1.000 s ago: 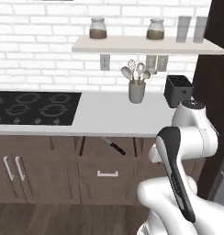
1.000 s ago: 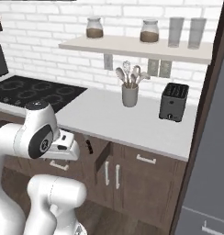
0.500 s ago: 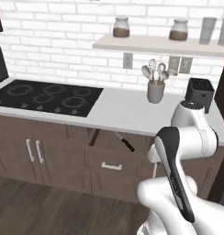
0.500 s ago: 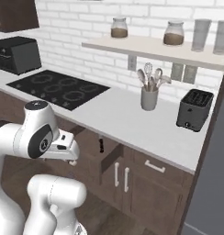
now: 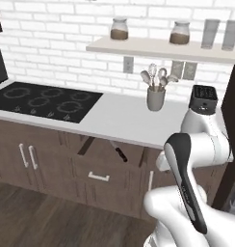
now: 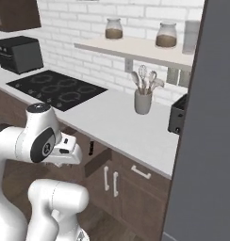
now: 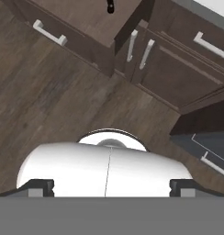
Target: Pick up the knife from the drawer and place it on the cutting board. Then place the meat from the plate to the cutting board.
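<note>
The dark brown drawer (image 5: 101,170) stands pulled out under the counter, its short white bar handle facing me. In it lies the knife (image 5: 120,153), of which I see the black handle. The knife's handle (image 6: 91,148) also shows over the drawer's side wall (image 6: 97,162). From the hand view I look down past my gripper (image 7: 110,187), which is open with nothing between its fingertips (image 7: 40,185). It hangs well back from the drawer (image 7: 81,25) and the knife (image 7: 110,5), over the wooden floor. The cutting board, plate and meat are out of view.
A black cooktop (image 5: 42,99) fills the counter's left; a utensil cup (image 5: 155,99) and a black toaster (image 5: 203,96) stand at the right. A shelf (image 5: 163,48) with jars hangs above. Cabinet doors (image 7: 139,48) flank the drawer. A dark tall panel (image 6: 201,141) closes off the right.
Both base views have shifted and drawn closer, so the base has driven. The knife still lies in the open drawer and my arm keeps its pose.
</note>
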Available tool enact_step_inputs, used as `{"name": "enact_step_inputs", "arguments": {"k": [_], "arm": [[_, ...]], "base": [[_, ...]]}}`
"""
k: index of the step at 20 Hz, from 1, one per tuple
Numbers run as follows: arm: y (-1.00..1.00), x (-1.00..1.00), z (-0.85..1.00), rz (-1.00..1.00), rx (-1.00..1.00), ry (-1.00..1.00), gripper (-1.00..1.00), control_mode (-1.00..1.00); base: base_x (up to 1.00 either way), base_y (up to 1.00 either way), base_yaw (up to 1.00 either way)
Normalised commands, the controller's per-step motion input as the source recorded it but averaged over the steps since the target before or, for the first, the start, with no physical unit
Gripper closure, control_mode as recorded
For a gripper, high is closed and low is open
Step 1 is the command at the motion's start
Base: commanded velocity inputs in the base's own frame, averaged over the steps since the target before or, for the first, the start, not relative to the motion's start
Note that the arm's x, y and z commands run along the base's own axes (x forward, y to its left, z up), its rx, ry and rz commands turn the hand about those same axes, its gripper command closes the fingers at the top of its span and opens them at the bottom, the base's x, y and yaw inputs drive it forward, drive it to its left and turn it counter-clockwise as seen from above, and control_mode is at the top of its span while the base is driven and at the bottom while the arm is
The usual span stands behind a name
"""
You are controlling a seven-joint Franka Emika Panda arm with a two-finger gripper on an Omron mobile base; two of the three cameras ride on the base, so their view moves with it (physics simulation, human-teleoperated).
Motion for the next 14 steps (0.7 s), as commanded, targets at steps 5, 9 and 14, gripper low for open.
{"name": "enact_step_inputs", "arguments": {"k": [5, 9, 14], "arm": [[0.0, 0.0, 0.0, 0.0, 0.0, 0.0, -1.0, 1.0], [0.0, -0.01, -0.01, 0.03, 0.0, 0.04, -1.0, -1.0], [0.3, 0.25, -0.29, -0.01, 0.0, 0.0, -1.0, -1.0]], "base": [[0.37, -0.02, 0.11], [-0.01, -0.05, 0.09], [0.0, 0.0, 0.0]]}}
